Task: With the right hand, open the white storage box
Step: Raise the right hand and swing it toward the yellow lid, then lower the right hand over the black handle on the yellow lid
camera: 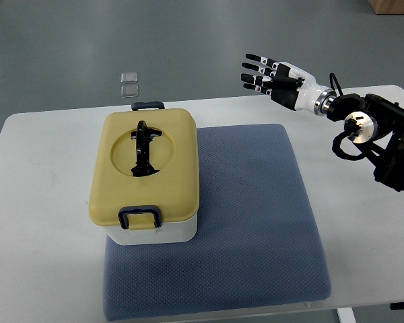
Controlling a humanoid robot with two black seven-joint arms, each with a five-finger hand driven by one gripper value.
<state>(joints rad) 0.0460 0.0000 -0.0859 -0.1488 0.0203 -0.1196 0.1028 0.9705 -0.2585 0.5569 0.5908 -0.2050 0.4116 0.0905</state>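
Box: your white plastic storage box point(163, 232) with tan lid point(145, 168) sits left of centre on the grey mat point(256, 222), latches closed.
Right hand point(273, 75): upper right, fingers spread wide, empty, well apart from box; likely staged for approach.

The right arm point(384, 138) ran off the right edge. The box's point(148, 232) far wall hid under its lid point(145, 168).

lab: bare white table point(40, 269), grey floor point(67, 47).
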